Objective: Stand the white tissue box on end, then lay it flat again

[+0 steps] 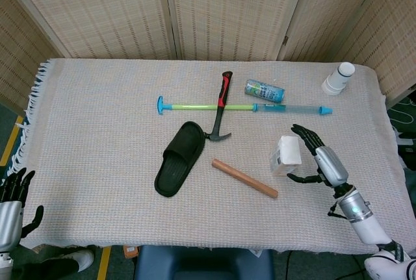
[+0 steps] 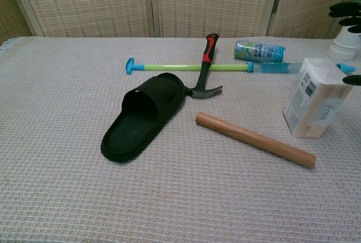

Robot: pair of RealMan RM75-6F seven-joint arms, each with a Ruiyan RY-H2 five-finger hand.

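Head view shows the table (image 1: 97,117), then the right hand (image 1: 320,156), fingers spread and empty, just right of the white tissue box (image 1: 285,154), which stands on end, long axis vertical.

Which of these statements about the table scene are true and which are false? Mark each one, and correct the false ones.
1. The white tissue box stands on end on the cloth. True.
2. The right hand grips the box tightly. False: its fingers are spread beside the box and hold nothing.
3. The hammer lies across the green and blue stick. True.
4. The wooden rod lies inside the black slipper. False: it lies on the cloth, apart from the slipper.
5. The left hand rests on the slipper. False: it is off the table's near left corner, touching nothing on it.
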